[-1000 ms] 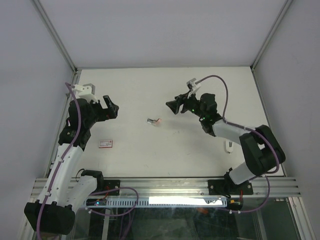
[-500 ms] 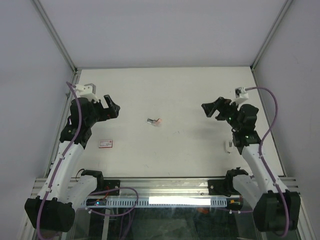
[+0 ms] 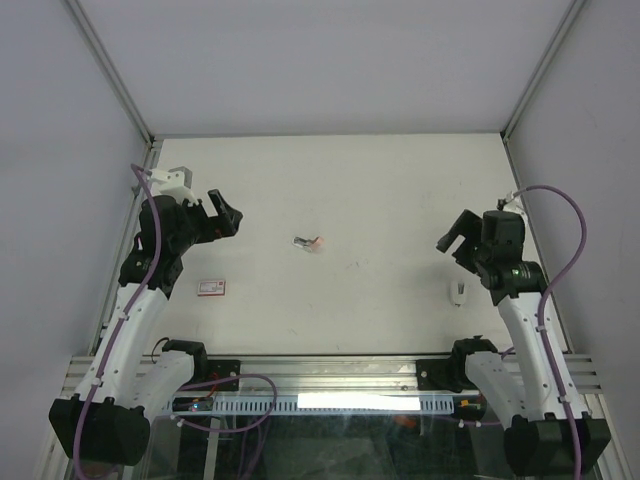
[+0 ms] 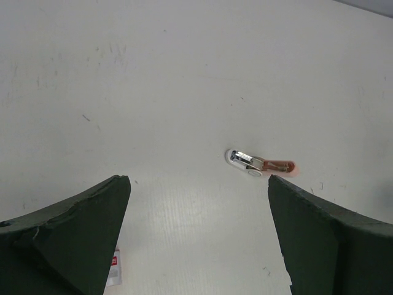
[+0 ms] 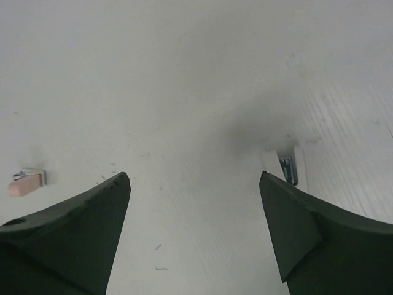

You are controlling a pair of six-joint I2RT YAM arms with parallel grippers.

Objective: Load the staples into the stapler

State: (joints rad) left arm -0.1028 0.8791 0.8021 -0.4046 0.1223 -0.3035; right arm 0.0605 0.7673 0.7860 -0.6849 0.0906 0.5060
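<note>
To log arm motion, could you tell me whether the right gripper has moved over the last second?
Yes. The right gripper has swung rightward and slightly toward the arm bases, well away from the stapler, which has stayed put.

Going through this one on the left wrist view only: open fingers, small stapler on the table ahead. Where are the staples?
Observer: No staples can be seen in this view.
Operator: Is the right gripper holding them?
Observer: Can't tell from this view. The right gripper is out of it.
Operator: That red scrap at my lower left?
Observer: A flat red-and-white box, lying apart from the stapler.
</note>
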